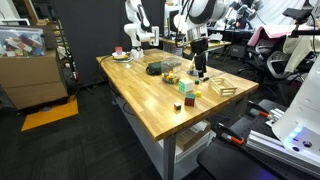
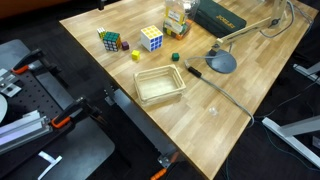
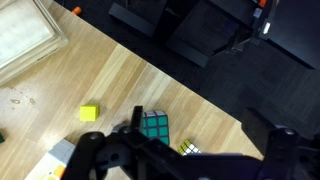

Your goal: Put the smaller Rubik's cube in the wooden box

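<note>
The smaller Rubik's cube (image 2: 110, 41) sits near the table corner. In the wrist view it (image 3: 188, 150) shows yellow and white, right next to the bigger cube. The wooden box (image 2: 160, 85) lies empty near the table's edge; it also shows in an exterior view (image 1: 222, 88) and at the wrist view's upper left (image 3: 20, 40). My gripper (image 1: 198, 68) hangs above the table over the cubes, open and empty, its fingers (image 3: 190, 140) wide apart. It is out of view in the exterior view from above.
A bigger Rubik's cube (image 2: 151, 38) (image 3: 155, 127), a yellow block (image 2: 137, 56) (image 3: 89, 113) and a tiny green block (image 2: 174, 57) stand near the box. A dark flat case (image 2: 220, 15) and a grey lamp base with cable (image 2: 221, 62) lie beyond.
</note>
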